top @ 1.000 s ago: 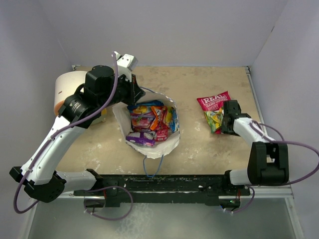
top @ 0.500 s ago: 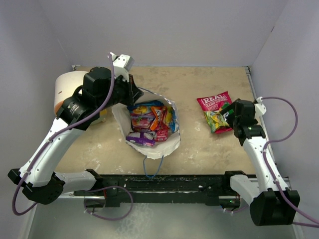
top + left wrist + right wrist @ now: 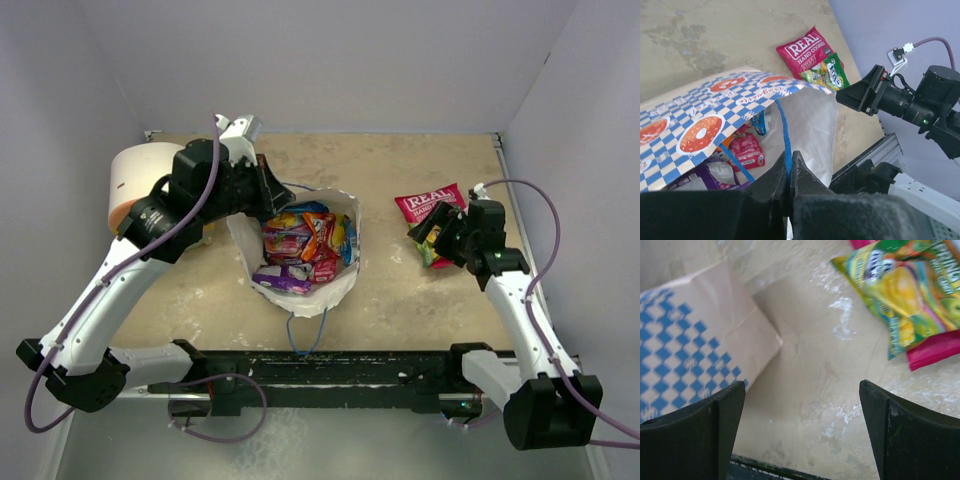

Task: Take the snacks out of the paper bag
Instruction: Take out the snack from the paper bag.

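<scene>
A white-and-orange cylinder [image 3: 135, 180] stands in the far left corner of the worktop [image 3: 400, 300], right behind the left arm's wrist and well apart from the snacks.

The paper bag [image 3: 340, 285] sits near the middle of the worktop, a little toward the left edge. Its mouth gapes wide open to the overhead view. Inside it lies a pile of packets [image 3: 305, 245], pink, blue, orange and purple, all below the rim. One blue cord handle [image 3: 305, 335] trails loose toward the near edge.

Two packets are already out, toward the far right corner. A pink-red packet [image 3: 430, 203] with white "REAL" lettering lies flat. A yellow-green packet [image 3: 428, 255] overlaps its near end and is partly hidden by the right arm in the overhead view.

The left gripper [image 3: 790, 157] is at the bag's far rim, its fingers pressed together on the other cord handle [image 3: 784, 130], which runs up between them.

The right gripper [image 3: 801, 387] has its fingers [image 3: 715, 425] spread wide and holds nothing. It hangs over bare worktop between the bag's side [image 3: 685, 340] and the yellow-green packet [image 3: 905, 295], touching neither as far as its wrist view shows.
</scene>
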`<action>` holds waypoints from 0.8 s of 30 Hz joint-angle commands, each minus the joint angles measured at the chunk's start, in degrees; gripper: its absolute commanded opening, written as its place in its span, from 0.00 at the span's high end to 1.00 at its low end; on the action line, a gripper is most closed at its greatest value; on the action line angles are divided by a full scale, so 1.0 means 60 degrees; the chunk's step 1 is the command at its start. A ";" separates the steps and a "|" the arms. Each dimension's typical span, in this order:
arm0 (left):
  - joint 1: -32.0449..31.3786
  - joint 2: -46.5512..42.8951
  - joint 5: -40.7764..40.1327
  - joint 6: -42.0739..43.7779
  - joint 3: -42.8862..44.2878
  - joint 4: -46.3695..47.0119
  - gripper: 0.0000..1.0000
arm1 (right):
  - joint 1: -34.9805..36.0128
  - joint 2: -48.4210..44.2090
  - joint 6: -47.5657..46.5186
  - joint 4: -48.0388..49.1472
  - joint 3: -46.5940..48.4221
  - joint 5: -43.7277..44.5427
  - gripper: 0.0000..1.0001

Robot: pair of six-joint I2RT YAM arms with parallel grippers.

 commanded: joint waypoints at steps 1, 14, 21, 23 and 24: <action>-0.0013 -0.0437 0.0204 -0.0940 -0.0115 0.0444 1.00 | 0.1006 -0.0752 -0.0736 -0.0528 0.0782 -0.0498 0.00; -0.0012 -0.0532 0.0472 -0.1422 -0.0373 0.0798 1.00 | 0.3209 -0.0735 -0.3084 0.0054 0.3524 -0.1857 0.00; -0.0005 -0.0789 0.0557 -0.1285 -0.0549 0.1154 1.00 | 0.4837 -0.0280 -0.3933 0.0799 0.4387 -0.1914 0.00; -0.0005 -0.0814 0.0563 -0.1177 -0.0521 0.1189 1.00 | 0.5335 0.0056 -0.4139 0.0891 0.4602 -0.1686 0.00; -0.0010 -0.0817 0.0556 -0.1122 -0.0503 0.1206 1.00 | 0.5600 0.0291 -0.4276 0.0897 0.4717 -0.1550 0.00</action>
